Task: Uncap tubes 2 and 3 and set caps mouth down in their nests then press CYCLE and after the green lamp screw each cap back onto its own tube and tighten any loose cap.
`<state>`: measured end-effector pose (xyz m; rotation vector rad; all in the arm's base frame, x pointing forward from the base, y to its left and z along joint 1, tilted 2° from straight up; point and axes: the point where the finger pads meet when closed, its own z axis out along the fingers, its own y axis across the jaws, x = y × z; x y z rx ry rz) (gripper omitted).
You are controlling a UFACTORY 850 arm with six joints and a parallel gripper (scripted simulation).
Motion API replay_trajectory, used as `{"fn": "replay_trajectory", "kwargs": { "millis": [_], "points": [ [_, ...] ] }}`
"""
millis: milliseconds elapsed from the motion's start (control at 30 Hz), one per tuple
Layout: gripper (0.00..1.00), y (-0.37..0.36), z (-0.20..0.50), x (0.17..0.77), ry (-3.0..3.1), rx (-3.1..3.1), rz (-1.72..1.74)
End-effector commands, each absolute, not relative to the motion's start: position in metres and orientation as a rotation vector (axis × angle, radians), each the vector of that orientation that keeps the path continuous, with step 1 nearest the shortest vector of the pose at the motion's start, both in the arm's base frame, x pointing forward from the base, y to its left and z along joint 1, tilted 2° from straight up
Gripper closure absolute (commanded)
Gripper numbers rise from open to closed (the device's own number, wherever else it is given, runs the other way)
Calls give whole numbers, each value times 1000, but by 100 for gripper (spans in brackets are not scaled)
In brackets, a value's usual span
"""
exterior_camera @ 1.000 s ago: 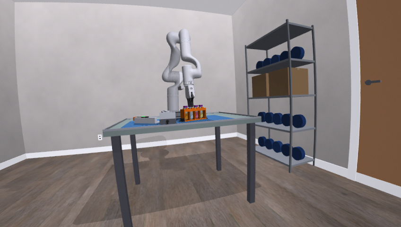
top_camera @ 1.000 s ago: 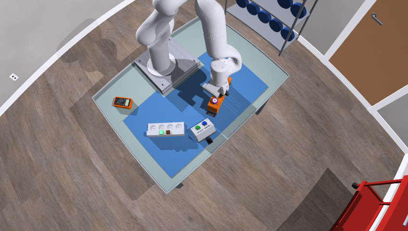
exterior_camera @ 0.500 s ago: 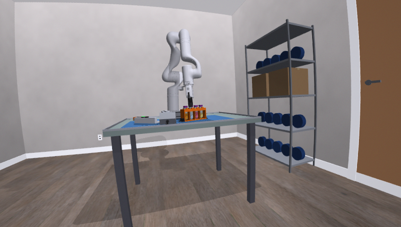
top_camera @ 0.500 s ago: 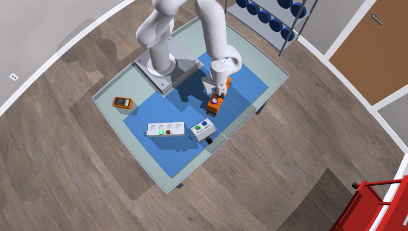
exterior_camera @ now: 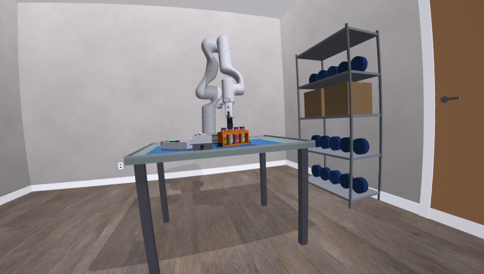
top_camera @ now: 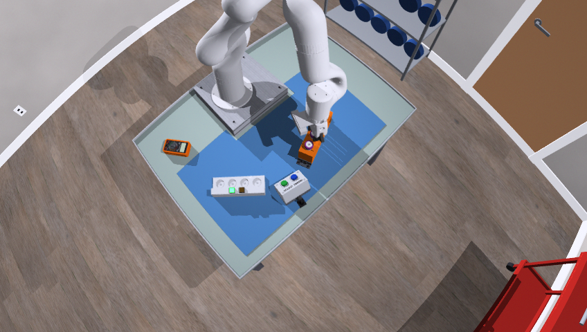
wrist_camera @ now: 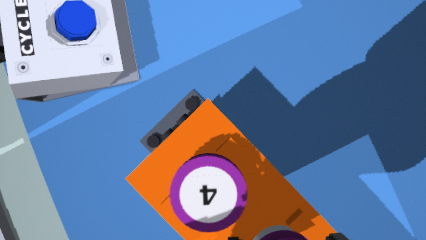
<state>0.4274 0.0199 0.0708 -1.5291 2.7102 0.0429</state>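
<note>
"How far along are you?"

"Late on, I'd judge. The green lamp (top_camera: 232, 189) (exterior_camera: 173, 140) is lit, the amber one (top_camera: 241, 189) dark, and the cap tray (top_camera: 217, 191) (exterior_camera: 175, 145) has four empty nests. The caps seem to be back on the tubes in the orange rack (top_camera: 305, 155) (exterior_camera: 220, 138) (wrist_camera: 165, 175)."

"And your gripper (top_camera: 317, 137) (exterior_camera: 229, 127) (wrist_camera: 285, 238)?"

"Parted a little, pinching nothing, my fingertips either side of cap 3 (wrist_camera: 283, 235). I can't tell whether it's fully tight. Any unchecked caps remain, then the green key (top_camera: 284, 183)."

"Anything in the way?"

"Cap 4 (top_camera: 309, 144) (exterior_camera: 223, 129) (wrist_camera: 207, 192) sits right beside me, so I should rise straight. The key box (top_camera: 291, 191) (exterior_camera: 202, 140) (wrist_camera: 65, 65) stands just past the rack's end; the blue key (top_camera: 293, 176) (wrist_camera: 76, 20) must be left alone. The meter (top_camera: 176, 147) is well apart."
</note>
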Motion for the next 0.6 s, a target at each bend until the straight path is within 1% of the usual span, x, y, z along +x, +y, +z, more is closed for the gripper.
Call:
{"fn": "replay_trajectory", "kwargs": {
  "millis": [0,433,567],
  "points": [
    [54,20,72,428,2638,-1648,38],
    [54,20,73,428,2122,-2267,24],
    [54,20,73,428,2030,-2350,22]
  ]
}}
